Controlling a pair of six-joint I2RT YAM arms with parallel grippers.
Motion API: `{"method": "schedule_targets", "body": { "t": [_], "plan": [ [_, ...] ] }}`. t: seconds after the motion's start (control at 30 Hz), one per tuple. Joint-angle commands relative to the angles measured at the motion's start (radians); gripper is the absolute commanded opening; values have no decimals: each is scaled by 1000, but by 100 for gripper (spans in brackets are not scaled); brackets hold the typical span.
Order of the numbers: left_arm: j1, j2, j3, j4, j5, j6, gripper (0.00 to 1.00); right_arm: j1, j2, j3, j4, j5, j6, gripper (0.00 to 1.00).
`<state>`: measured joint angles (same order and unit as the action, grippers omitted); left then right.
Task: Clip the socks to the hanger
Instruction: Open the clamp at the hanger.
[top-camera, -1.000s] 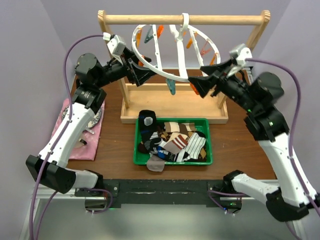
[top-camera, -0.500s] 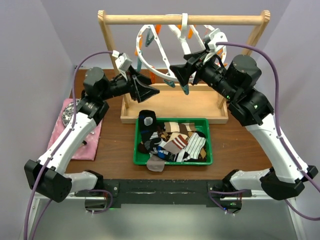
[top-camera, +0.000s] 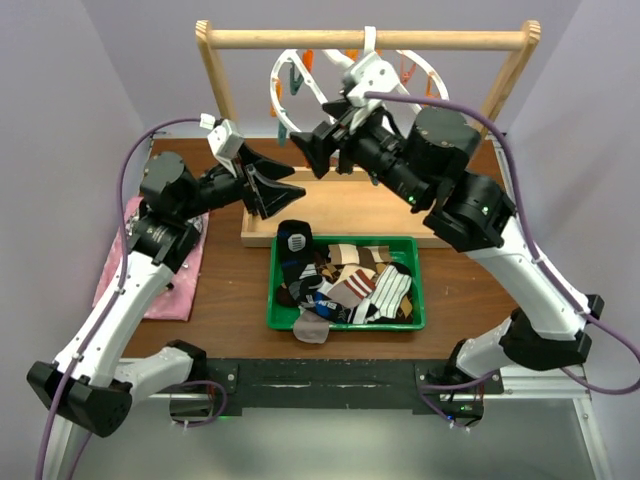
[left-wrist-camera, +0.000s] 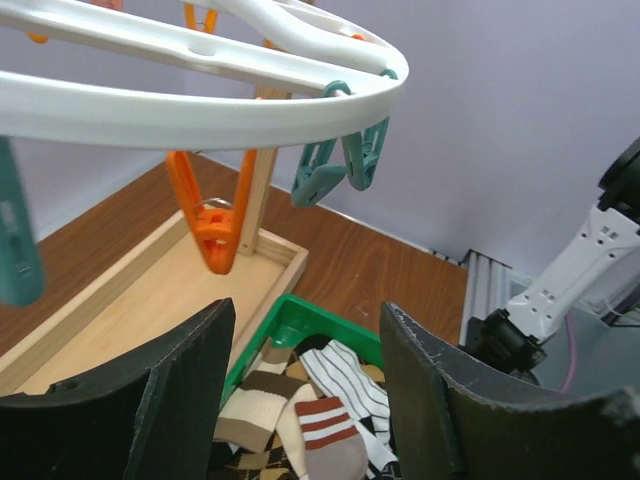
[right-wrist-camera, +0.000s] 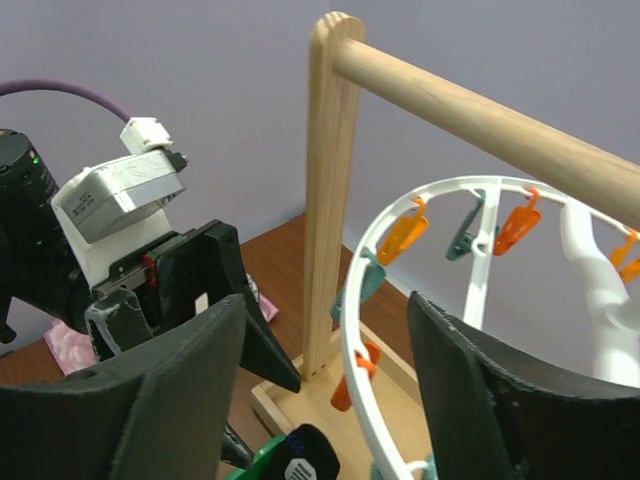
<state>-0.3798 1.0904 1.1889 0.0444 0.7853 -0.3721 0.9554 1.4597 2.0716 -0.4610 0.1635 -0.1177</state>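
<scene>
Compared with half a second earlier, the right gripper (top-camera: 320, 150) had swung leftward across the front of the hanger (top-camera: 277, 90), and the left gripper (top-camera: 285, 188) had drawn back slightly toward its own side. Both pairs of jaws stood wide apart and held nothing. The hanger hung by its hook from the round bar of the wooden frame (top-camera: 300, 40), its right half hidden behind the right arm in the top view. The socks (top-camera: 345, 280) lay heaped in the green tray (top-camera: 346, 325), below both grippers and touched by neither.

The left wrist view showed what the top view hid: the white ring passing above the open fingers (left-wrist-camera: 150, 400), with an orange peg (left-wrist-camera: 215, 225) and teal pegs (left-wrist-camera: 340, 165) dangling from it. The right wrist view showed the ring beyond its fingers, clear of them, and the left gripper facing it.
</scene>
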Motion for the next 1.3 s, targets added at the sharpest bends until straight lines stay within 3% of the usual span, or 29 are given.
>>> {"method": "schedule_targets", "body": {
  "t": [0.0, 0.17, 0.37, 0.57, 0.63, 0.7, 0.93, 1.07, 1.27],
  "plan": [
    [15, -49, 1, -179, -132, 157, 64, 36, 2, 45, -51, 93, -80, 74],
    [15, -107, -3, -296, -279, 297, 67, 71, -107, -141, -34, 64, -17, 77],
    [15, -184, -81, -273, -357, 366, 70, 264, -196, -405, -1, 212, 13, 65],
    [15, -146, -63, -221, -343, 393, 66, 290, -295, -655, 169, 284, 89, 55],
    [13, -138, -55, -215, -331, 397, 65, 290, -298, -718, 238, 307, 55, 47],
    [13, -127, -48, -216, -328, 395, 65, 289, -305, -772, 388, 392, -12, 45],
    [13, -127, -43, -229, -330, 417, 67, 47, -303, -936, 698, 127, -14, 53],
    [13, -141, -54, -235, -324, 429, 67, 13, -286, -984, 858, 99, -20, 54],
    [13, -142, -71, -210, -310, 417, 67, -35, -256, -987, 938, 34, 26, 54]
  ]
}}
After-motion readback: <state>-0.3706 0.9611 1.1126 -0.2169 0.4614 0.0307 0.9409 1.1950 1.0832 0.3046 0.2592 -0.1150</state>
